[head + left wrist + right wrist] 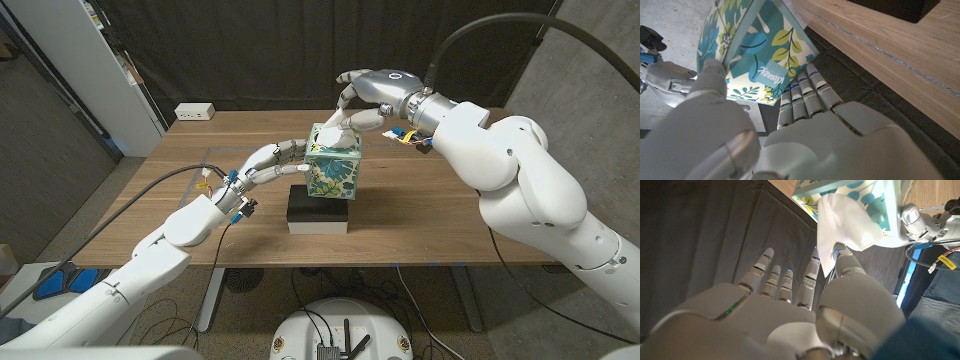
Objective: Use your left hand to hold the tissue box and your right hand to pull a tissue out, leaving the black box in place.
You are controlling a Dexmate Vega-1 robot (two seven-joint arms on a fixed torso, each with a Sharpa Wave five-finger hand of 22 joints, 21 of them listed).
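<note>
The teal floral tissue box (334, 172) is held in the air above the black box (306, 201) at mid-table. My left hand (268, 164) grips the tissue box from its left side; in the left wrist view the thumb (711, 79) presses one face of the tissue box (756, 50) and the fingers (805, 95) reach along another. My right hand (366, 93) hovers above the box top and has its thumb and finger open around a white tissue (333, 127) that rises from the opening. In the right wrist view the tissue (841, 224) hangs between thumb and finger of my right hand (790, 315), still joined to the tissue box (865, 192).
A white power strip (194, 112) lies at the table's far left corner. The wooden table (430, 215) has bare surface on both sides of the boxes. A dark curtain hangs behind, and a white panel (90, 60) stands at the left.
</note>
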